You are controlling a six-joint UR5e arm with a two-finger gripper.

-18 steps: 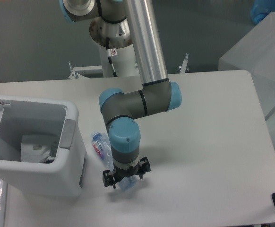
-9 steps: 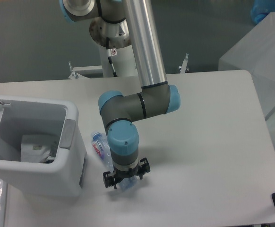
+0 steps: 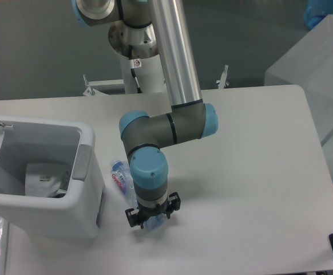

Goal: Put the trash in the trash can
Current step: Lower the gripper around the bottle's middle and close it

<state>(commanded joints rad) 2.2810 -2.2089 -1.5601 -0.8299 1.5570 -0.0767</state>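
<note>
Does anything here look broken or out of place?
Only the crushed plastic bottle, lying flat on the table beside the open trash can. The gripper is down over its lower end.

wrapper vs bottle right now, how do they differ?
The wrapper lies inside the trash can; the bottle lies outside, on the table. The wrapper is opaque white; the bottle is clear with a red-blue label. The gripper sits over the bottle, not the wrapper. Both look crushed.
</note>
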